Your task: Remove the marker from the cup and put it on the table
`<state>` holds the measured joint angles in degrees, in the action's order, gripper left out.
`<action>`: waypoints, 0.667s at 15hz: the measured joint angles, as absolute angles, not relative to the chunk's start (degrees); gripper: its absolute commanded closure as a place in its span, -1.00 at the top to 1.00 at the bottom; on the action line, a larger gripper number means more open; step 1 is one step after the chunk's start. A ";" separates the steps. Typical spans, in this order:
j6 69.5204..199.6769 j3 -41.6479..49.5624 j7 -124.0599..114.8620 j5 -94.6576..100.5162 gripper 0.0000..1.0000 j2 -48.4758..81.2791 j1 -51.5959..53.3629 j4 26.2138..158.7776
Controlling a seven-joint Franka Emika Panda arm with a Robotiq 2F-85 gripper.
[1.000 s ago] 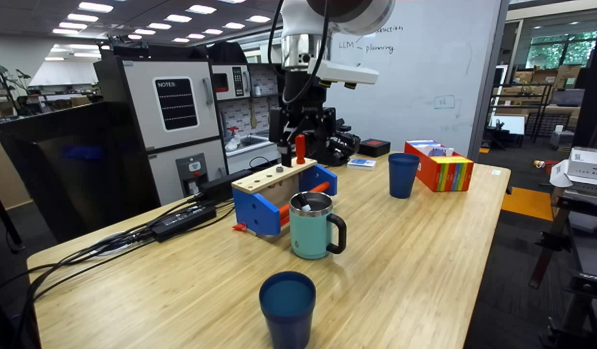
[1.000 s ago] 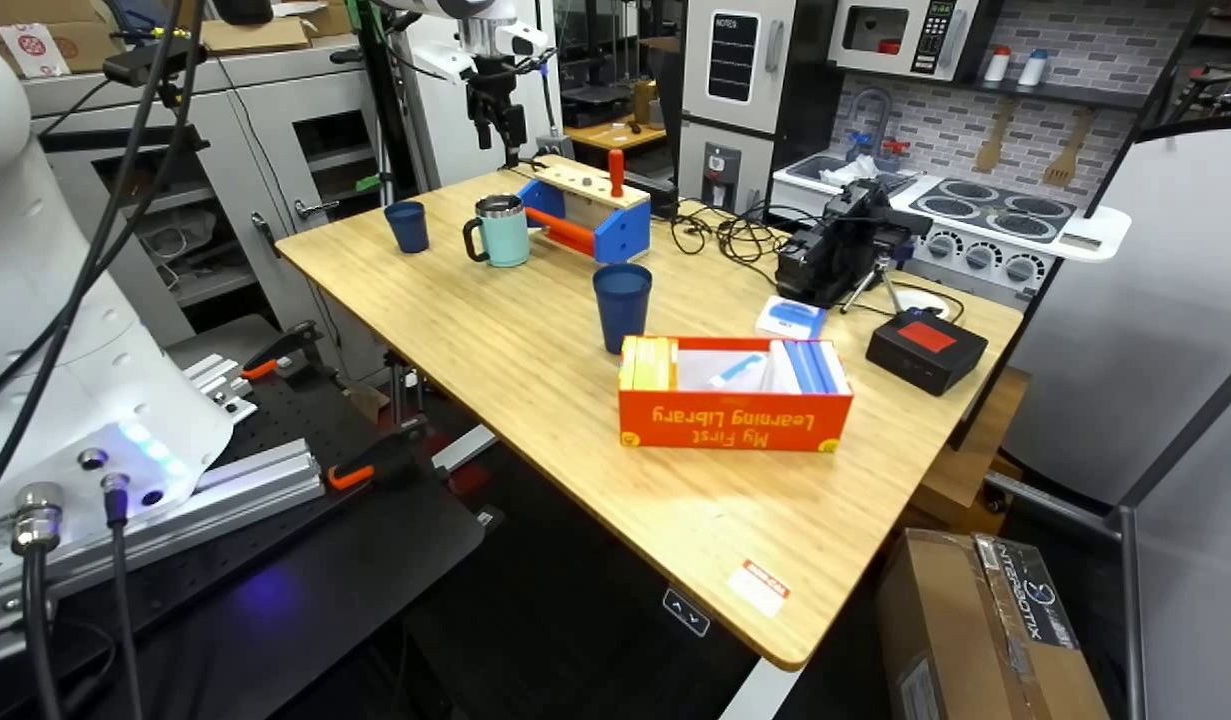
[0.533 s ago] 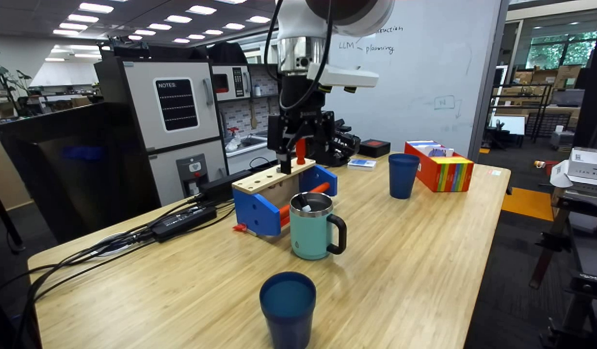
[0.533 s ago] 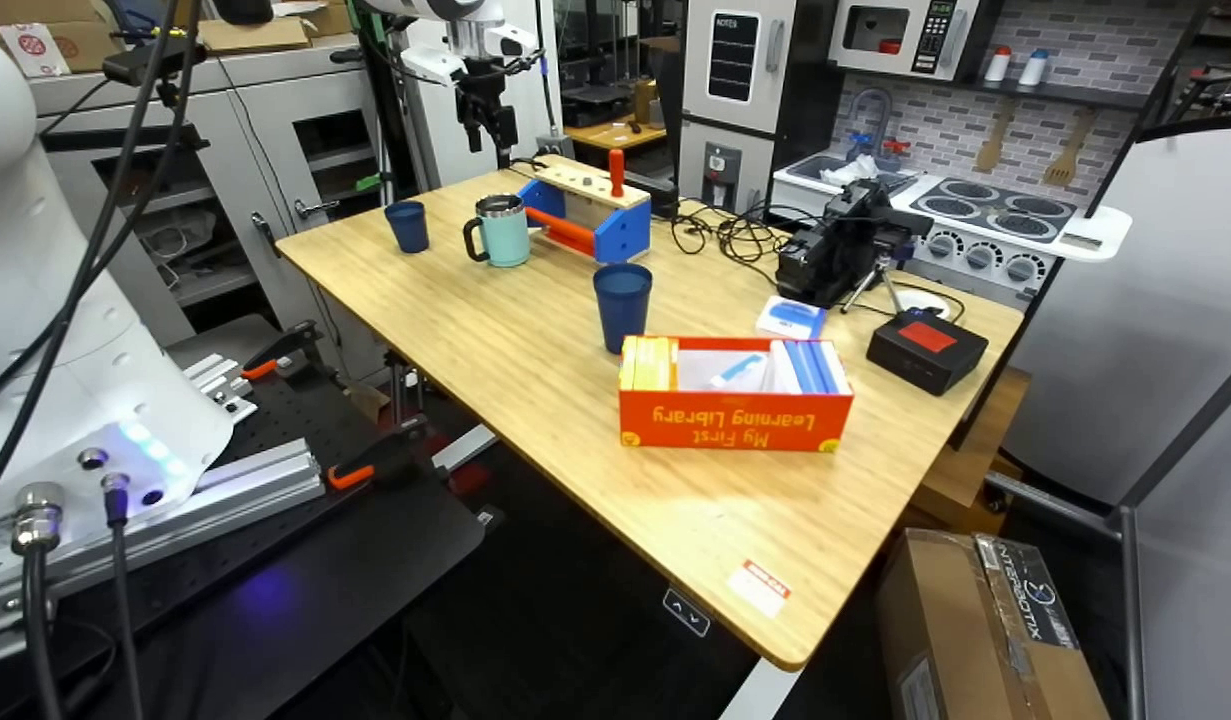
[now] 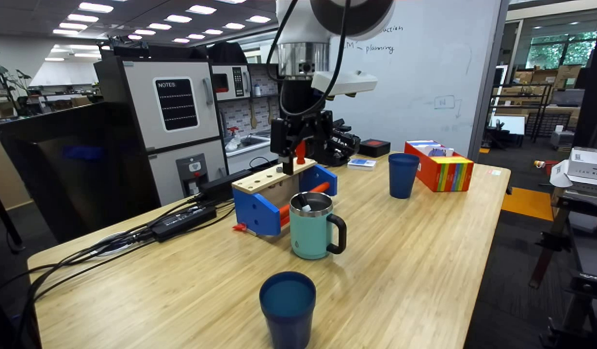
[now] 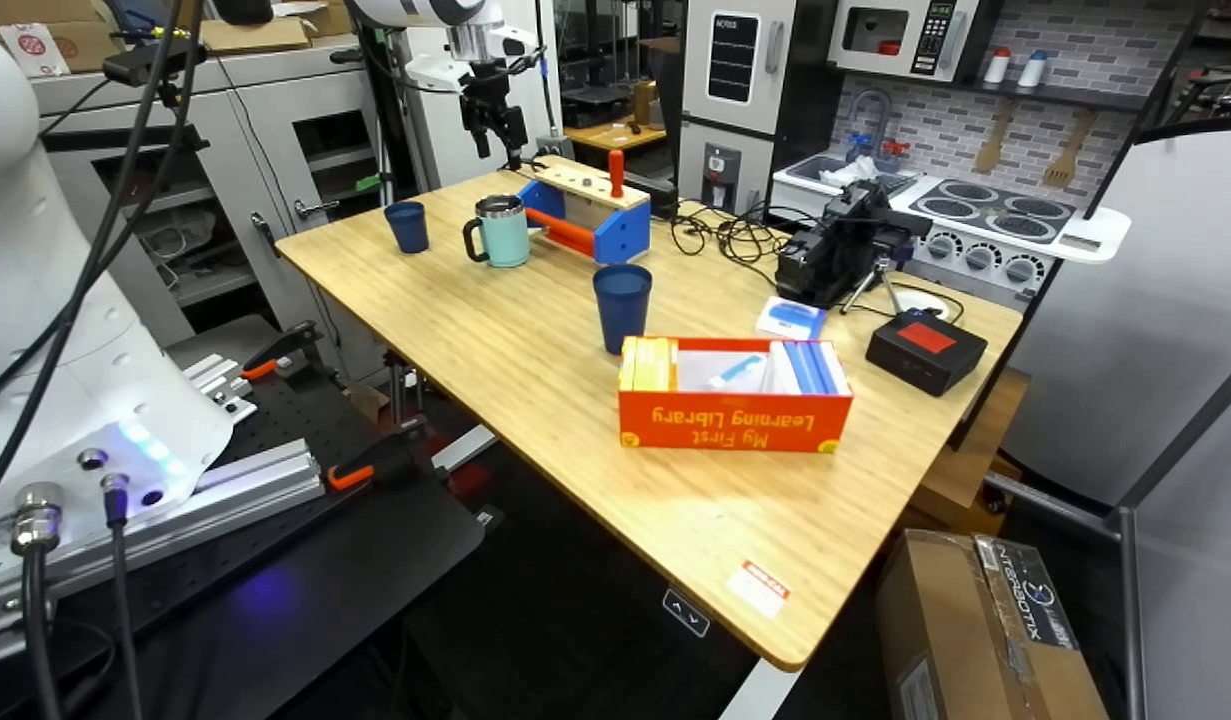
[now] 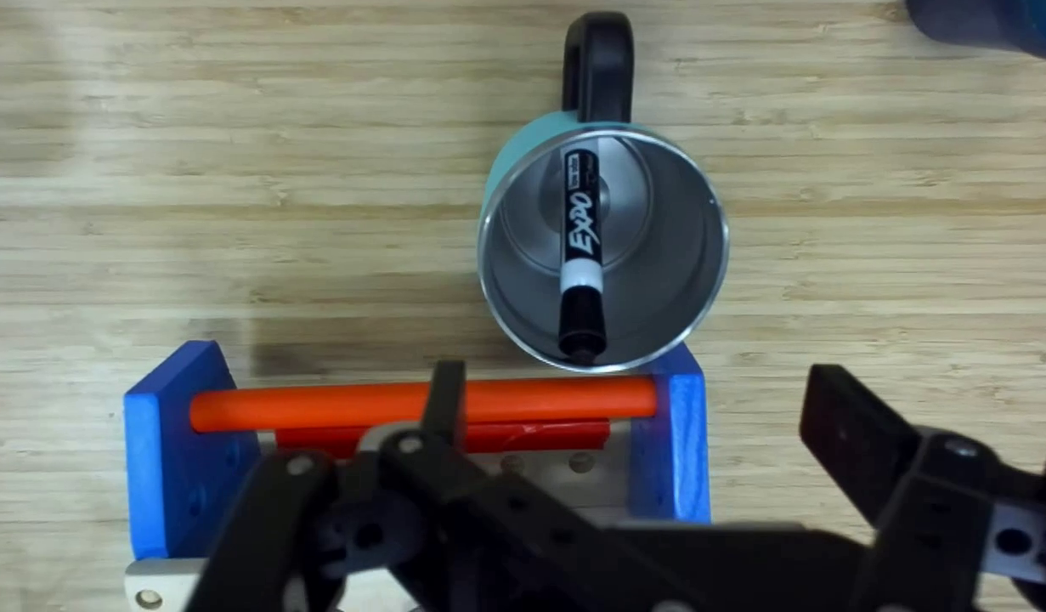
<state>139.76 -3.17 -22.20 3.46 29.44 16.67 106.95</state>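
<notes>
The cup, a pale teal mug [image 5: 310, 235] with a black handle and silvery rim, stands upright on the light wooden table [image 5: 400, 252]; it shows in both exterior views [image 6: 505, 240] and the wrist view [image 7: 531, 149]. The marker [image 7: 582, 221], black with a white band, leans inside it, its dark cap against the rim opposite the handle. Its top shows in an exterior view [image 5: 304, 202]. My gripper [image 7: 637, 382] is open and empty, fingers wide apart. In both exterior views it hangs above and behind the mug, over the toy bench [image 6: 499, 155].
A toy workbench with blue sides [image 5: 259, 213], an orange bar and an upright red peg [image 5: 300, 149] stands beside the mug under the gripper. Dark blue cups stand at the front [image 5: 287, 310] and farther back [image 5: 403, 177]. A red book box [image 6: 735, 420] and cables [image 5: 148, 232] also lie there.
My gripper has come down a little, and the wrist has turned a little. The mug and marker have not moved.
</notes>
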 measured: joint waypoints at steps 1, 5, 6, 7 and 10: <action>140.25 -3.18 -22.20 3.46 1.00 29.48 16.71 106.98; 141.13 -3.28 -22.20 3.36 0.84 29.61 16.79 107.12; 141.18 -3.31 -22.21 3.33 0.85 29.62 16.80 107.14; 141.19 -3.34 -22.21 3.27 0.81 29.63 16.80 107.16; 141.19 -3.46 -22.21 2.95 0.90 29.64 16.80 107.23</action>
<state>141.19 -3.46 -22.21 2.95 29.64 16.80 107.23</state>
